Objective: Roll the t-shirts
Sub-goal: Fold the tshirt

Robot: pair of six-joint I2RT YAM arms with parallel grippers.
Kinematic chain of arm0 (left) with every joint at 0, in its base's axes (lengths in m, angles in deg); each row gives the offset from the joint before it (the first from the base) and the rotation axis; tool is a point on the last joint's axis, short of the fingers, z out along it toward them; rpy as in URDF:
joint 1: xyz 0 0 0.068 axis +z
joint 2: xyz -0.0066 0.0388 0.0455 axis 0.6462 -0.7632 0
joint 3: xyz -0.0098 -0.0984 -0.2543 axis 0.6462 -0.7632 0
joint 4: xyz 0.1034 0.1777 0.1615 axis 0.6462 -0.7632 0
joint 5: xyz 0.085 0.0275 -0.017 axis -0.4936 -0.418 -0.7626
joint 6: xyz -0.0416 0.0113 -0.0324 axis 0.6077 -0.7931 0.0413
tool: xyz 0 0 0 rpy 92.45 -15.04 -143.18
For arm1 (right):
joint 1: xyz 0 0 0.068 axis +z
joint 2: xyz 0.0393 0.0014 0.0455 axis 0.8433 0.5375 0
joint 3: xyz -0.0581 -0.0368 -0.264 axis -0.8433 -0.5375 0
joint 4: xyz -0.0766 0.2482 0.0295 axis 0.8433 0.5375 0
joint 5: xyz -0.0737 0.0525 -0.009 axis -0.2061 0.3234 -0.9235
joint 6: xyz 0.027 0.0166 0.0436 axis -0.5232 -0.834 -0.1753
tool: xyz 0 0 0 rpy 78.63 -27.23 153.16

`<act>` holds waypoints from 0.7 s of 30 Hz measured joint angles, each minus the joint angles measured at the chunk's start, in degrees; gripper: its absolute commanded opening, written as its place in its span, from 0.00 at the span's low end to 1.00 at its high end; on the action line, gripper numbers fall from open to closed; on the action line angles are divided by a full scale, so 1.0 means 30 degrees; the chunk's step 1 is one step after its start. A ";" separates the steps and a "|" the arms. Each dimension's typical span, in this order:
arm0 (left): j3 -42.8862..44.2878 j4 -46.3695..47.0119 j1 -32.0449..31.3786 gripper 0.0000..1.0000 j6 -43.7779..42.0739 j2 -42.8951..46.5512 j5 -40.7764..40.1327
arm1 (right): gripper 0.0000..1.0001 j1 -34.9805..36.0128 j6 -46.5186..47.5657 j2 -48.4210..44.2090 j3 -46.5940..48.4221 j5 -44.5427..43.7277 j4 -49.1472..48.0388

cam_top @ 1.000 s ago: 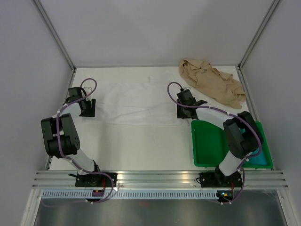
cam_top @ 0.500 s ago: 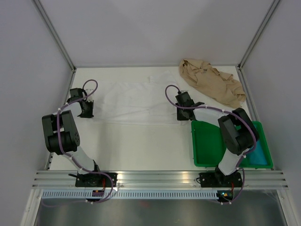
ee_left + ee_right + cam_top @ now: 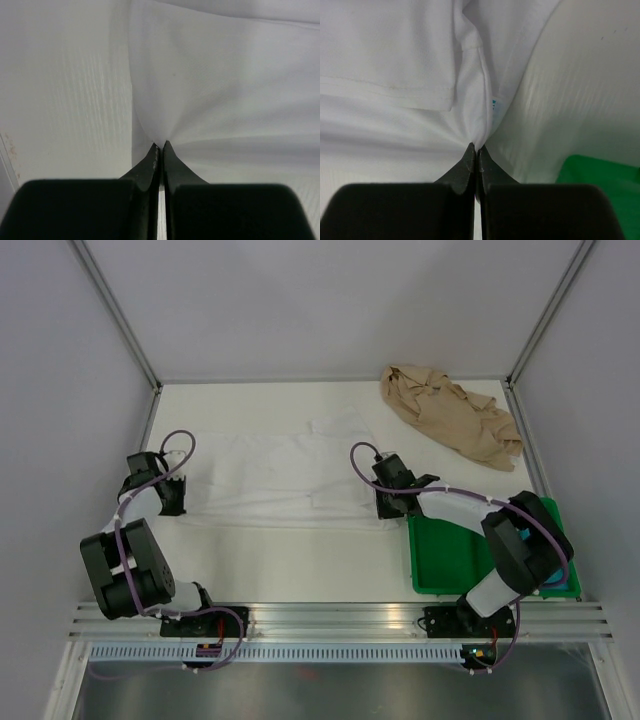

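Note:
The white t-shirt [image 3: 285, 472] lies spread across the middle of the table. My left gripper [image 3: 177, 498] is shut on its left edge, the cloth [image 3: 200, 100] bunching into a pinch at the fingertips. My right gripper [image 3: 385, 502] is shut on the shirt's right edge, where a hem and folded layers [image 3: 470, 95] gather between the jaws. The tan t-shirt [image 3: 450, 415] sits crumpled in the far right corner, away from both grippers.
A green tray [image 3: 440, 560] sits at the near right, just beside my right gripper, and its corner [image 3: 605, 190] shows in the right wrist view. Grey walls and metal posts [image 3: 115, 310] enclose the table.
Both grippers closed on the white t-shirt's edges and drew toward the near side. The shirt's near edge has shifted with them, and folds have formed near the right gripper.

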State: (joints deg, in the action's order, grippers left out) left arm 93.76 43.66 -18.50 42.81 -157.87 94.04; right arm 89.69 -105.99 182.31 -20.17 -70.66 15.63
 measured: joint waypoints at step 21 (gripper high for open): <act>-0.3366 -0.5952 0.1712 0.49 -0.5406 0.5421 -0.0583 | 0.41 0.3978 -0.3956 -0.7730 -0.4619 -0.0539 0.3322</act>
State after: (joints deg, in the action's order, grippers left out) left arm 83.66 25.81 -13.36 26.59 -141.61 92.29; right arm 101.63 -117.86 159.12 -34.02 -72.28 25.60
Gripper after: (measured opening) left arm 0.523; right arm 0.410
